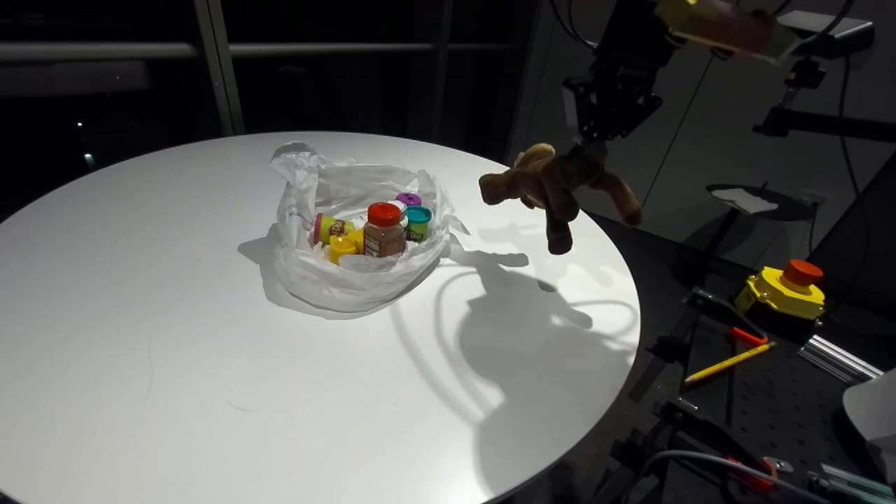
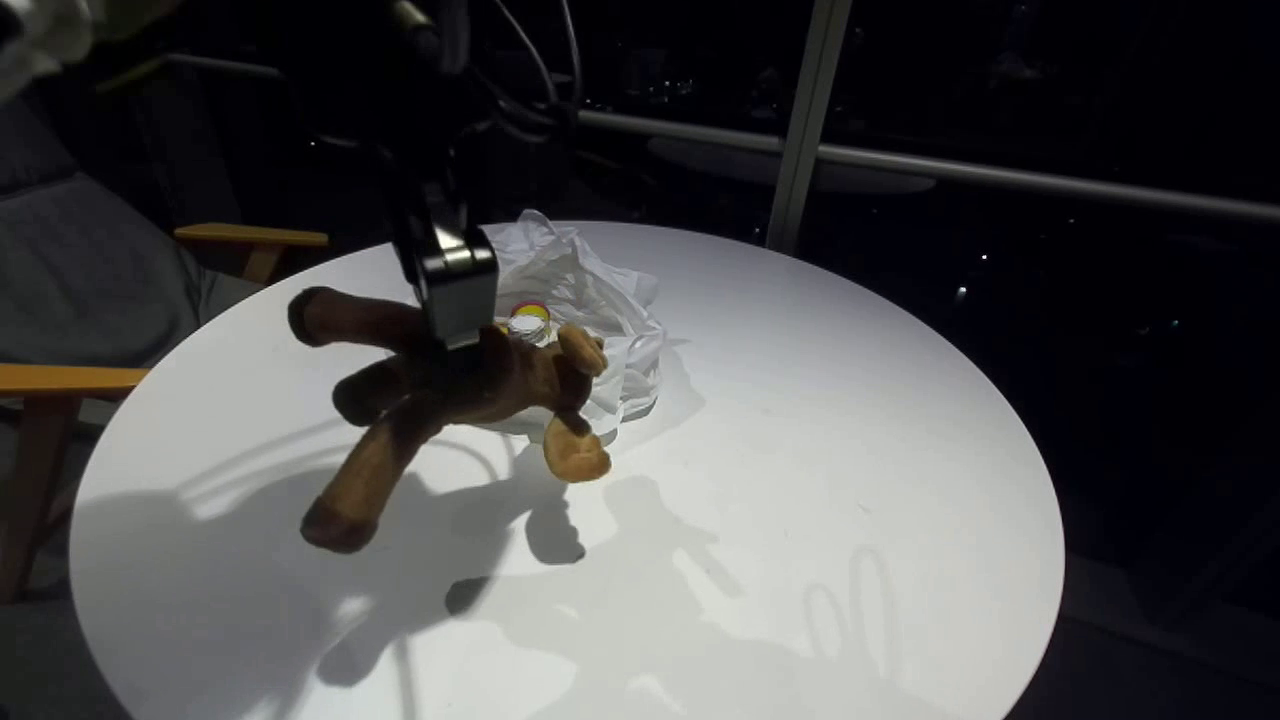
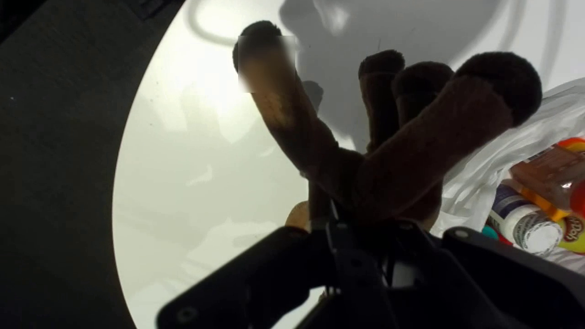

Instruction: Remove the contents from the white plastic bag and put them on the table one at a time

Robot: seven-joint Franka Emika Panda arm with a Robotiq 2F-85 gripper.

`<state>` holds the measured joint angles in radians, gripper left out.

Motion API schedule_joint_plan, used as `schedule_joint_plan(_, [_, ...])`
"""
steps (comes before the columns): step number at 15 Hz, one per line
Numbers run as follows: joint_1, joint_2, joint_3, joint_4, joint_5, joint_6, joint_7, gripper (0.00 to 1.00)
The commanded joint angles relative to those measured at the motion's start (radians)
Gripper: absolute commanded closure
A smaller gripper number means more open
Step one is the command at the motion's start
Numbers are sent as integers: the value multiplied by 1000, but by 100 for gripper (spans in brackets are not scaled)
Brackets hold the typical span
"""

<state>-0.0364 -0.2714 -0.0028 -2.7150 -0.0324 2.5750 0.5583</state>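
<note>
Nearest me, toward ten o'clock above the desk (image 2: 850, 500): brown plush animal (image 2: 475, 390), gripper (image 2: 459, 325) clamped on it, held clear, presumably for setting down apart. Pose: gripper aimed mostly downward. Farther, at twelve: white plastic bag (image 2: 612, 312), mouth agape, red-lidded jar (image 1: 383, 236) and tubs (image 1: 418, 222) inside, likely awaiting their turn.
</note>
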Motion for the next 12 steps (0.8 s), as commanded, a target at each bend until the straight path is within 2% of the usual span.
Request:
schedule_joint_plan(1, [-47,97,26,-15,19,185,26,99])
schedule_joint_plan(3, [-63,161,34,-1,-4,244,46,99])
schedule_joint_plan(6, [-47,240,22,26,15,286,46,97])
schedule_joint_plan(7, [-39,258,17,35,19,283,41,72])
schedule_joint_plan(8, [-34,272,12,44,22,287,42,71])
schedule_joint_plan(9, [-27,268,7,50,36,273,32,65])
schedule_joint_plan(12, [-12,219,5,73,97,232,25,38])
